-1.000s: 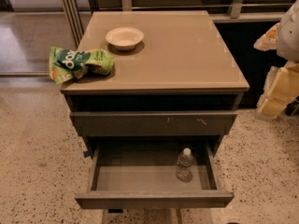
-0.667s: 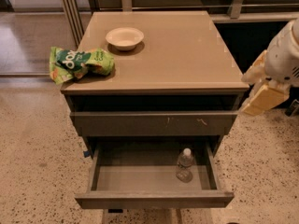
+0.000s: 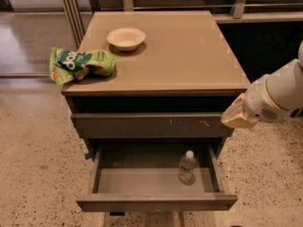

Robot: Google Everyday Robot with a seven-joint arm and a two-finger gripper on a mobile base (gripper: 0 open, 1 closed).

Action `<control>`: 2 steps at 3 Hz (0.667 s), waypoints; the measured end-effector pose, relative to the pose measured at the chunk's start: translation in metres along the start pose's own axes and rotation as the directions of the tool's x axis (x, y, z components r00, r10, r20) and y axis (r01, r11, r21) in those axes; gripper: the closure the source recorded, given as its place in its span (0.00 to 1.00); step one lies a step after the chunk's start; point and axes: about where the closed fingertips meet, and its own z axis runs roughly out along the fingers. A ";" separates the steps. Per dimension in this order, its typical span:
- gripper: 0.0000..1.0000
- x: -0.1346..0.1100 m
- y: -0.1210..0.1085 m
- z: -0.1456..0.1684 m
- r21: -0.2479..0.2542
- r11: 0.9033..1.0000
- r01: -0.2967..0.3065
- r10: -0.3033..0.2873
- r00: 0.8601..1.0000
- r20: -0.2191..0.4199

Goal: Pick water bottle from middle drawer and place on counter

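Observation:
The water bottle point(image 3: 187, 168), clear with a white cap, stands upright inside the open middle drawer point(image 3: 156, 202), near its right side. The drawer is pulled out towards me below a shut drawer front with pale scratch marks point(image 3: 151, 125). The tan counter point(image 3: 184, 56) tops the cabinet. My gripper point(image 3: 235, 116) hangs at the end of the white arm by the cabinet's right front corner, level with the scratched drawer front, above and to the right of the bottle and apart from it.
A pale bowl point(image 3: 126, 37) sits at the back left of the counter. A green chip bag point(image 3: 80, 63) lies over the counter's left edge. Speckled floor point(image 3: 38, 164) surrounds the cabinet. A metal frame and rail point(image 3: 236, 4) run behind it.
My arm has come in from the right edge, moving left and down towards the cabinet's right front corner. The bottle, drawer, bowl and bag have not moved.

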 end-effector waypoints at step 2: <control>1.00 0.004 -0.002 0.020 -0.022 1.000 -0.020 0.021 0.999 0.039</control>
